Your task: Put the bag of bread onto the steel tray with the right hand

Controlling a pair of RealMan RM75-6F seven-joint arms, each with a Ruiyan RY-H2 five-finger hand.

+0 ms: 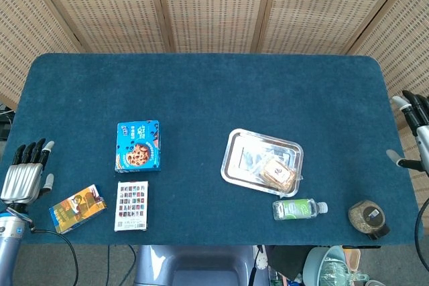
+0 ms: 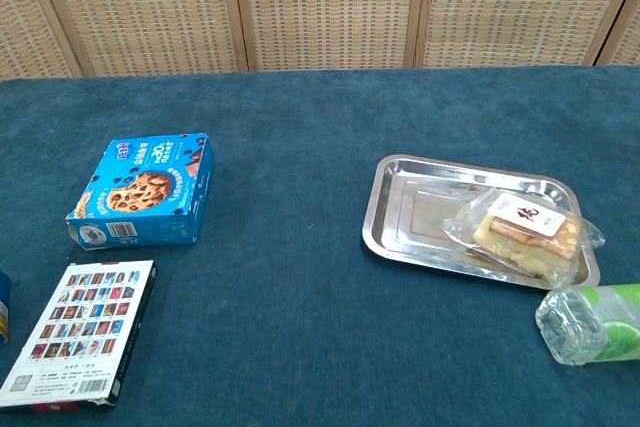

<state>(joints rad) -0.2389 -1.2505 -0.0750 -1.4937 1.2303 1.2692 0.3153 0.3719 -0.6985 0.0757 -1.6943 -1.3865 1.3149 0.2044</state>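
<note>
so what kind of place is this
Probably a staged robot test setup, not a kitchen: a table covered in dark blue cloth, woven cane screen panels behind it, and unrelated items like a blue cookie box laid out apart.

Bright, even light over my table.
Both my views are sharp, with soft, faint shadows; only the steel tray throws pale glare along its rim just right of the table's middle.
</note>
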